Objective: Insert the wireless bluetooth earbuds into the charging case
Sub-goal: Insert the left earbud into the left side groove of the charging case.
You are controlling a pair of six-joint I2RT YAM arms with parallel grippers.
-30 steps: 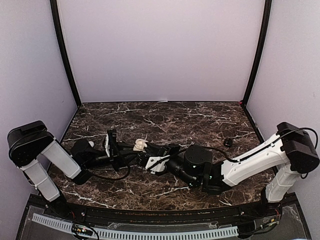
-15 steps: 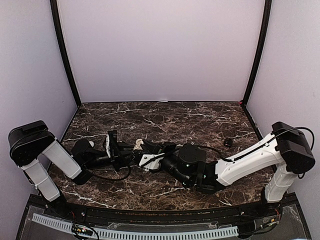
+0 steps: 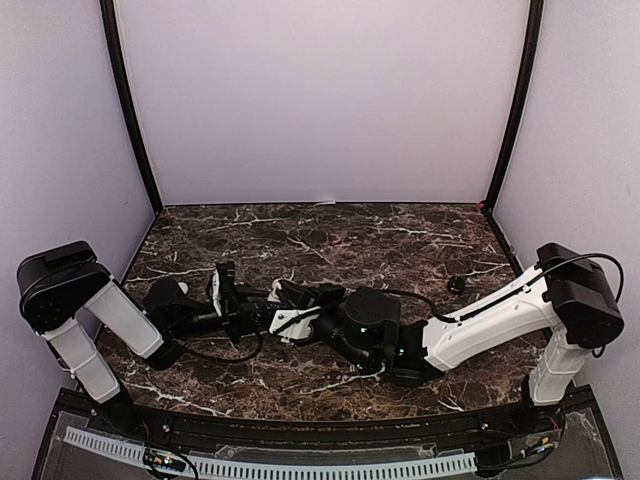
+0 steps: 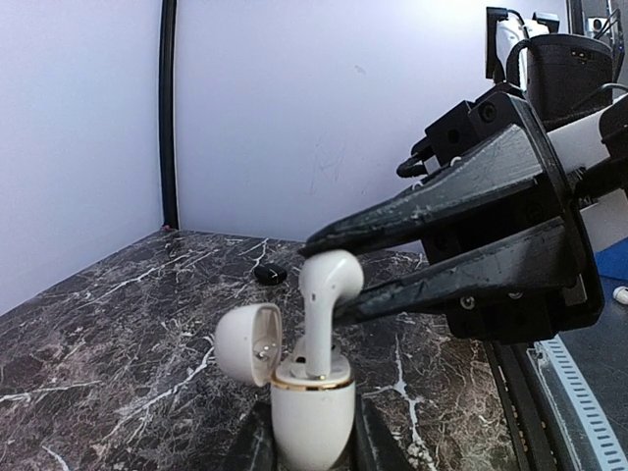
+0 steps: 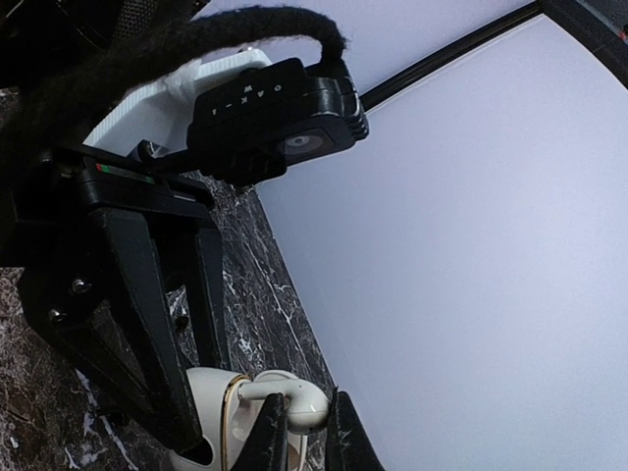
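**Earbud at case mouth: both claws engaged**

Right claw (image 4: pixel 329 278): fingers closed on the rounded head of one white earbud (image 4: pixel 325 289), one finger over the head and the other under it. The right wrist view shows the same, with the head pinched between the two fingertips (image 5: pixel 271 432).

Earbud: upright, with its stem pointing down out of the right claw. The lower end of the stem is inside the open mouth of the charging case (image 4: pixel 312 417), and the head sits above the gold rim. Depth of seating: cannot tell.

Charging case: directly under the right claw's tips, upright and white, with a gold ring at the rim. The lid (image 4: pixel 243 343) is hinged open and leans away on the side of the case opposite the right claw's body.

Left claw (image 4: pixel 312 449): clamped on the lower body of the case, one finger on each side.

Top view: the two claws meet tip to tip over the marble table (image 3: pixel 400 240). The case and earbud are too small and too covered there to make out.

A small dark object (image 3: pixel 455 283) lies on the table well apart from both claws, off toward the right arm's side.
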